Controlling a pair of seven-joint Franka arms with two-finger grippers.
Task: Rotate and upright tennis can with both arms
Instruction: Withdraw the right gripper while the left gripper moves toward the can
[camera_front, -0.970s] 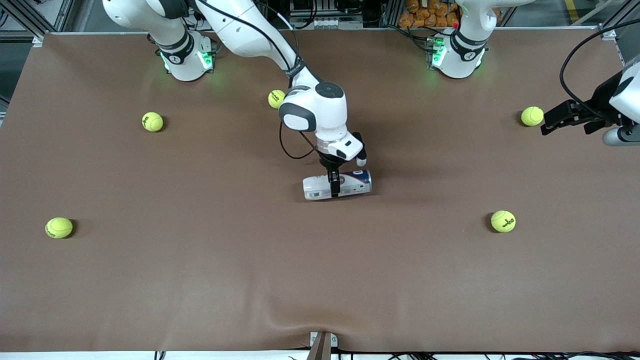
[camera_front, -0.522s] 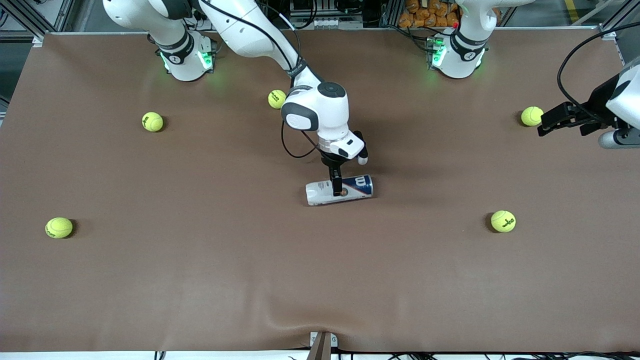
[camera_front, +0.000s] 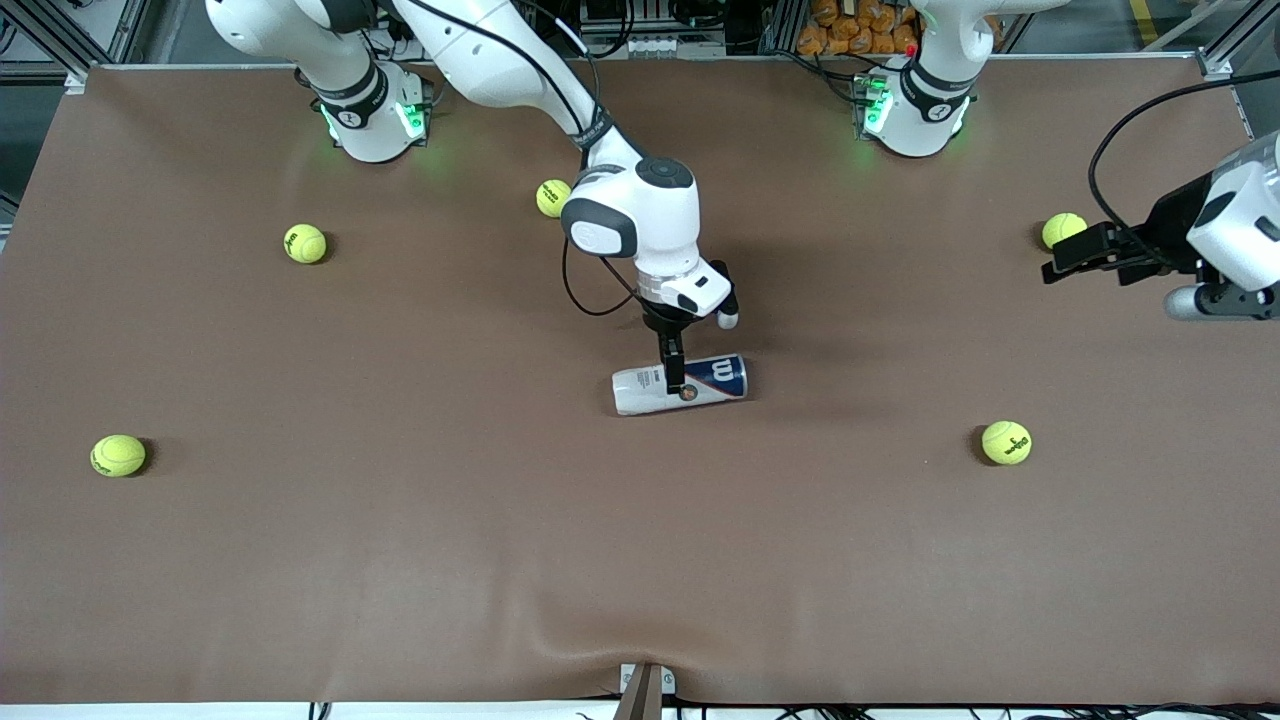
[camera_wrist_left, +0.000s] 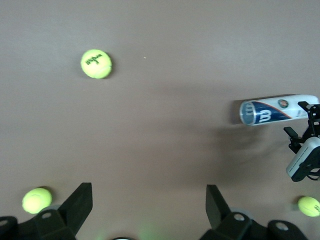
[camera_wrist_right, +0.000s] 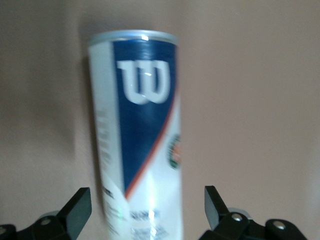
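Note:
The tennis can (camera_front: 718, 379) lies on its side near the middle of the brown table, its navy "W" label facing up. My right gripper (camera_front: 676, 378) is down over the can's middle. In the right wrist view the can (camera_wrist_right: 140, 150) lies between the spread fingers (camera_wrist_right: 75, 210) of the open right gripper (camera_wrist_right: 145, 212), with a gap on each side. My left gripper (camera_front: 1058, 262) hovers open and empty at the left arm's end of the table, beside a tennis ball (camera_front: 1062, 228). The left wrist view shows the open left gripper (camera_wrist_left: 148, 207) and the can (camera_wrist_left: 277, 110) farther off.
Other tennis balls lie scattered on the table: one by the right arm's forearm (camera_front: 552, 197), one near the right arm's base (camera_front: 305, 243), one at the right arm's end (camera_front: 118, 455), and one toward the left arm's end (camera_front: 1006, 442). The table's front edge has a small bracket (camera_front: 645, 685).
The can has rolled so its "W" faces up and has shifted slightly toward the left arm's end. The left gripper has moved inward toward the table's middle.

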